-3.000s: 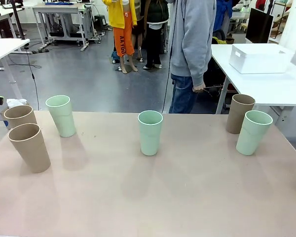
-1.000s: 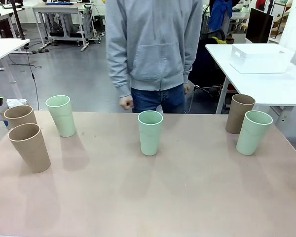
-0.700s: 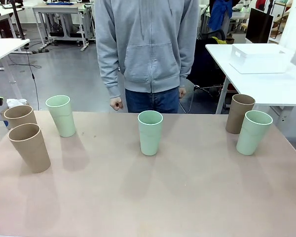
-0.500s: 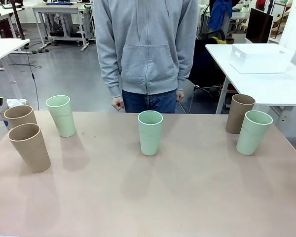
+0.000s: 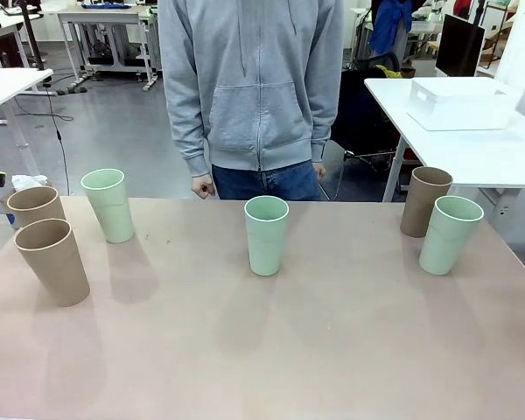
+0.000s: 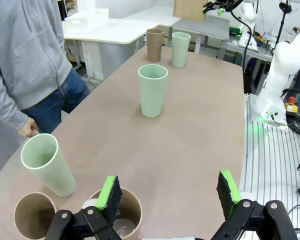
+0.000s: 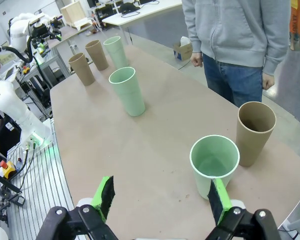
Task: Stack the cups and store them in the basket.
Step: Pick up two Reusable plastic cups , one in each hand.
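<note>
Three mint cups and three tan cups stand upright and apart on the brown table (image 5: 271, 350). At the left are two tan cups (image 5: 52, 261) (image 5: 35, 208) and a mint cup (image 5: 109, 205). One mint cup (image 5: 267, 234) stands in the middle. At the right are a tan cup (image 5: 425, 201) and a mint cup (image 5: 450, 234). The white basket (image 5: 462, 103) sits on a separate white table at the back right. My left gripper (image 6: 169, 190) hangs open above the left tan cup (image 6: 122, 212). My right gripper (image 7: 161, 197) is open, above and short of the right mint cup (image 7: 214, 165).
A person in a grey hoodie (image 5: 254, 87) stands at the middle of the table's far edge, hands down at the sides. The white side table (image 5: 472, 149) stands beyond the table's right corner.
The person walked in from the right and now stands facing the table at its middle. The cups have not moved.
</note>
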Controlling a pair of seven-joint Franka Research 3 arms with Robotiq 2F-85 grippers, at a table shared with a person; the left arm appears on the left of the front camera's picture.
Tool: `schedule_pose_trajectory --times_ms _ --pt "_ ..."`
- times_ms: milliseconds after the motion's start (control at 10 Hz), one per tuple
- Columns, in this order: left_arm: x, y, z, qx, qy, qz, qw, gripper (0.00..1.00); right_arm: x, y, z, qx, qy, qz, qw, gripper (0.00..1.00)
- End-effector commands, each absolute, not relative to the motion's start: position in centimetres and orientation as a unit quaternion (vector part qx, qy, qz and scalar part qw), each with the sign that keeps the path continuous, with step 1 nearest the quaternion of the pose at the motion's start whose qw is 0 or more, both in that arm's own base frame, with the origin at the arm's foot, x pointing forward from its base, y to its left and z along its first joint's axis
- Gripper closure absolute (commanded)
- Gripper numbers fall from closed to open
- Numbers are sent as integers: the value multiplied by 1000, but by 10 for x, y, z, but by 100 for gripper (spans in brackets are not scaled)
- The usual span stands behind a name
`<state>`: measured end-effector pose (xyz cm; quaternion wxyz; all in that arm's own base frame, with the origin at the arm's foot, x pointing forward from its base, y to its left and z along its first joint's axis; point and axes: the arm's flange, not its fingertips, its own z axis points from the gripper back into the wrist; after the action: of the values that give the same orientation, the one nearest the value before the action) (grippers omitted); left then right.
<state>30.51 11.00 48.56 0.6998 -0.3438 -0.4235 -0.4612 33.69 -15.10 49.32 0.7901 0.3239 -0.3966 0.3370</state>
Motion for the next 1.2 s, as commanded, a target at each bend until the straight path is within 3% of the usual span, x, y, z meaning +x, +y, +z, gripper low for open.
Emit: schedule_pose_trajectory --times_ms 0,1100 --pt "308 109 488 -346 -435 -464 690 0 341 -152 496 326 -412 343 779 0" --pt "308 109 488 -346 -435 -464 690 0 341 -152 496 326 -412 343 779 0"
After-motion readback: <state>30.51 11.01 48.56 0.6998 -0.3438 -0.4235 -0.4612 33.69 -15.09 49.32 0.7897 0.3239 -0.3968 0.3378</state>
